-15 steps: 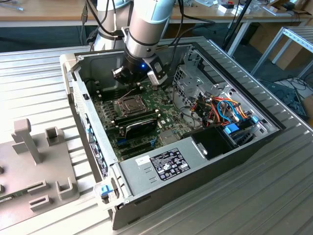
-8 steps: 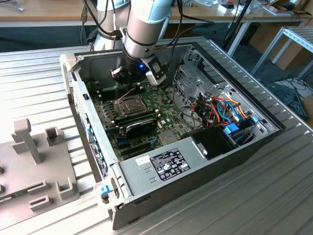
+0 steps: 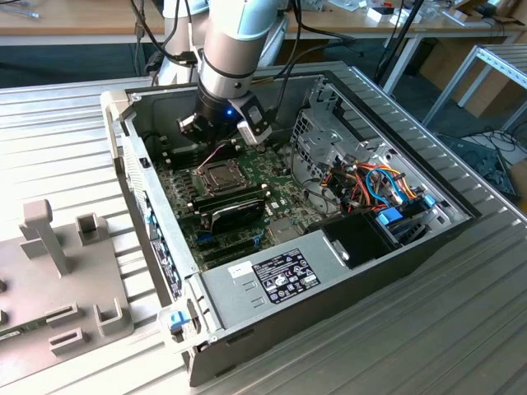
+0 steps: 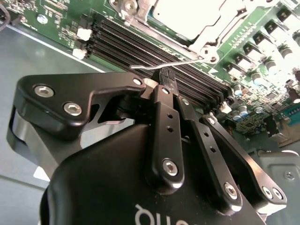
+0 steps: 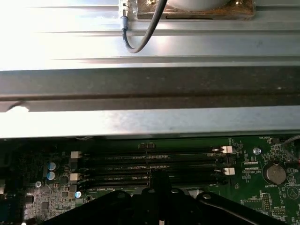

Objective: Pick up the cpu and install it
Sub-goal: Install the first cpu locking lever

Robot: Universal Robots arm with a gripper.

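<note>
Second wrist view: the gripper (image 4: 165,80) was seen closed, nothing visibly held, above the memory slots (image 4: 140,47); the cpu (image 4: 187,16) lay seated in its socket just beyond the fingertips.

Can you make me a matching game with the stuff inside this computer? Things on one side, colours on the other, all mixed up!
Things:
1. chip
2. board
3. tool
4. wires

Colours:
A. black
B. orange and blue
C. silver-grey
D. green

Right pairs: 1-C, 2-D, 3-A, 4-B.
</note>
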